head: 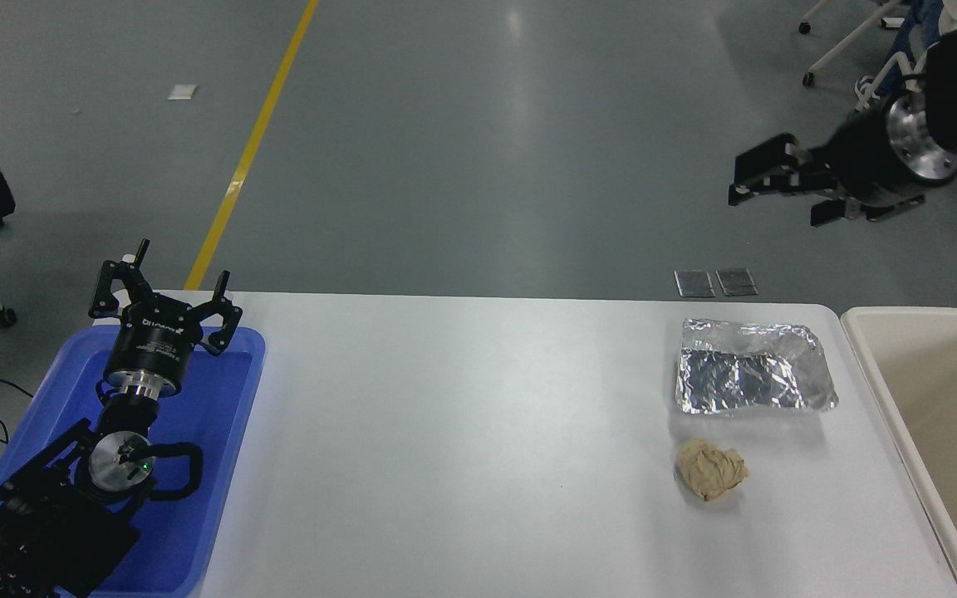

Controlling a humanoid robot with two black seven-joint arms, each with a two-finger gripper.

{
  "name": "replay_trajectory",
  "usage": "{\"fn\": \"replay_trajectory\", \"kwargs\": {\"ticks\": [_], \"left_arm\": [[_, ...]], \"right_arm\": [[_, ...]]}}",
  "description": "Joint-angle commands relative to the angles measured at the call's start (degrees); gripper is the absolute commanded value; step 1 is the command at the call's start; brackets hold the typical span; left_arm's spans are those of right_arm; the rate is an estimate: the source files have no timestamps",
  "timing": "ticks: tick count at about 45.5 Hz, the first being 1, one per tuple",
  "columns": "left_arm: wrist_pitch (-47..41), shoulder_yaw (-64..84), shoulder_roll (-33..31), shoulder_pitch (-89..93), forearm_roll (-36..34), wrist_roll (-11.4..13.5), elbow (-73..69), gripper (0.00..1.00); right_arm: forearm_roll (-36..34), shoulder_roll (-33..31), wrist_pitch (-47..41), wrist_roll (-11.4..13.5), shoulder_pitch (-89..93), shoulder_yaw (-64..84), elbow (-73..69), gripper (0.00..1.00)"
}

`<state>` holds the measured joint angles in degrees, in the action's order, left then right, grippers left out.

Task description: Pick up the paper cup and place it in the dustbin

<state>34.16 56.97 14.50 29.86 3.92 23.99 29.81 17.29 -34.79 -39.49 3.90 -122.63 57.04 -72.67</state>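
No paper cup shows anywhere in the head view. The cream-beige dustbin (865, 345) stands at the table's right end, and the part of its inside that shows is bare. My right gripper (780, 193) hangs high over the floor beyond the table's far right corner. It points left, open and empty, up and to the left of the dustbin. My left gripper (164, 286) is parked open over the blue tray (221, 432) at the lower left.
A silver foil tray (751, 378) lies at the table's far right, with a crumpled tan paper ball (711, 470) just in front of it. A person sits on a wheeled chair (877, 50) at the top right.
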Motion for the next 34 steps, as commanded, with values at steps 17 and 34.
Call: {"fn": "replay_trajectory", "kwargs": {"ticks": [17, 34], "left_arm": [[0.02, -0.02, 0.0, 0.02, -0.05, 0.01, -0.01, 1.0], [0.02, -0.02, 0.0, -0.07, -0.05, 0.01, -0.01, 1.0]], "right_arm": [[-0.68, 0.16, -5.51, 0.14, -13.25, 17.67, -11.53, 1.0], [-0.24, 0.08, -5.51, 0.14, -12.9, 17.58, -11.45, 1.0]]}}
